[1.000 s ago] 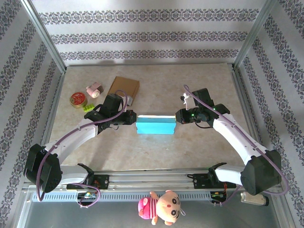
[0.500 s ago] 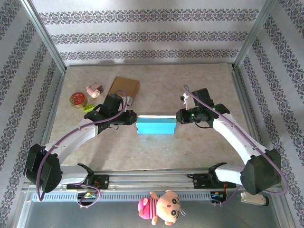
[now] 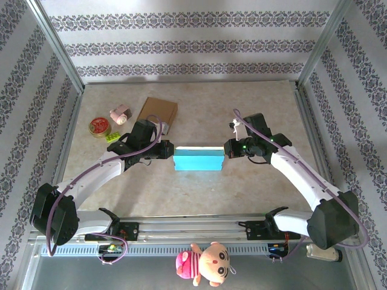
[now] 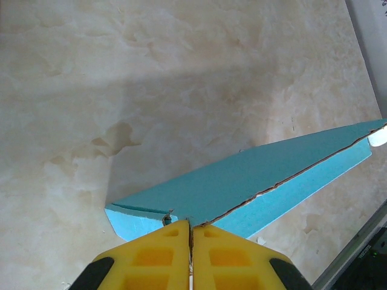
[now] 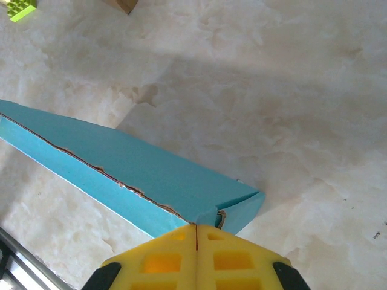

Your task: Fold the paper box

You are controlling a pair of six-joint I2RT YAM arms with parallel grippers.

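Note:
The turquoise paper box (image 3: 198,159) is held flattened above the marble table between my two arms, its raw brown edge running lengthwise. My left gripper (image 3: 169,151) is shut on the box's left end; in the left wrist view the yellow fingers (image 4: 163,248) meet on that edge of the box (image 4: 242,181). My right gripper (image 3: 225,150) is shut on the right end. The right wrist view has its gripper (image 5: 196,228) pinching the seam beside the folded end flap of the box (image 5: 151,169).
A brown cardboard piece (image 3: 158,112), a pink roll (image 3: 120,113), a red round tin (image 3: 99,126) and a green block (image 3: 112,137) sit at the back left. A pink plush toy (image 3: 204,263) hangs below the front rail. Patterned walls enclose three sides.
The right gripper's jaws have closed the last bit onto the box's right end. The left gripper and the box have stayed where they were.

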